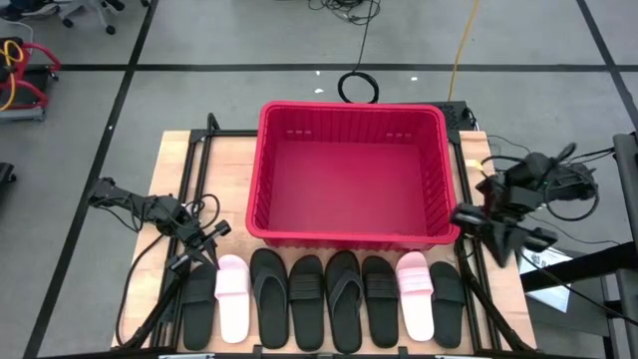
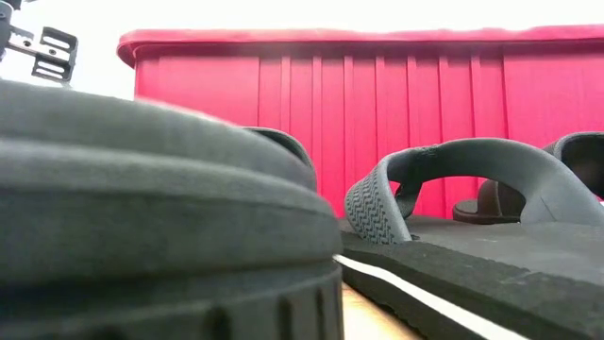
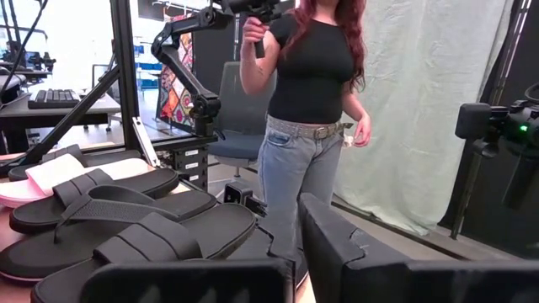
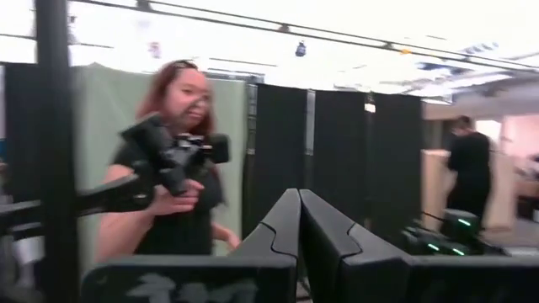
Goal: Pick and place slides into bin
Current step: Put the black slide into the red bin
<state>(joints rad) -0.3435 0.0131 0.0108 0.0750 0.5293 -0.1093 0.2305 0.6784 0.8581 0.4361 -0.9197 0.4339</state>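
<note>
- Bin [image 1: 351, 172]: red slotted basket, table centre, long axis left-right, nothing inside.
- Slides [image 1: 329, 297]: eight in a row at the table's near edge, just in front of the bin, long axes toward it; six black, two pale pink [image 1: 231, 294].
- Left gripper [image 1: 196, 254]: at the row's left end, fingers slightly parted, holding nothing.
- Right gripper [image 1: 498, 244]: beside the bin's right corner, closed, empty.

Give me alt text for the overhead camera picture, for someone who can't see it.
An empty red bin sits mid-table with eight slides lined up in a row in front of it, six black and two pale pink. The left gripper hovers by the row's left end; the right gripper moves beside the bin's right wall.
</note>
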